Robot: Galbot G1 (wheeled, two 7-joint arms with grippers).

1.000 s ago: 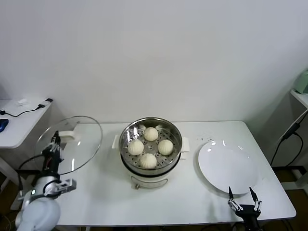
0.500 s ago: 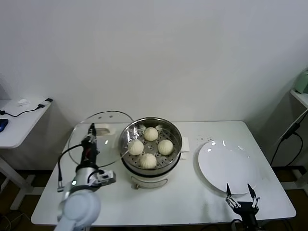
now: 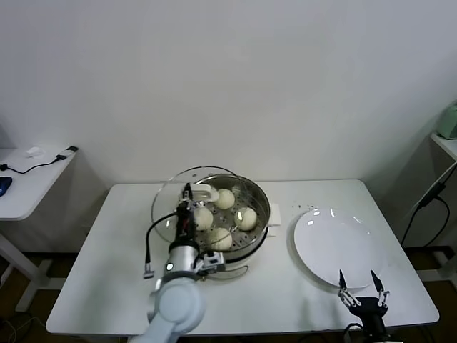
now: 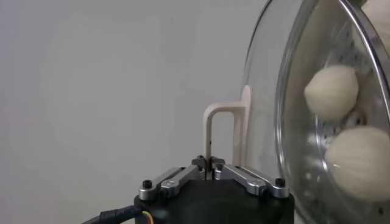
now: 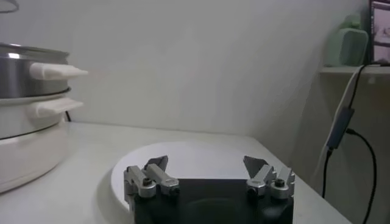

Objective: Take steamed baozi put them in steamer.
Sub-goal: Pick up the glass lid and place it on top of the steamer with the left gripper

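Note:
The steamer (image 3: 260, 204) stands mid-table with several cream-white baozi (image 3: 245, 217) on its perforated tray. My left gripper (image 3: 187, 194) is shut on the cream handle (image 4: 220, 131) of a round glass lid (image 3: 166, 207). It holds the lid tilted, partly over the steamer's left side. In the left wrist view the baozi (image 4: 331, 91) show through the glass lid (image 4: 286, 91). My right gripper (image 3: 362, 286) is open and empty at the table's front right, just in front of the white plate (image 3: 335, 246).
A side table (image 3: 25, 182) with cables stands at the far left. The steamer's side handle (image 5: 58, 71) and the plate (image 5: 189, 161) show in the right wrist view. A shelf (image 3: 446, 139) with a green thing is at the right edge.
My left arm has carried the glass lid from the table's left end rightward to the steamer. The right gripper has barely moved.

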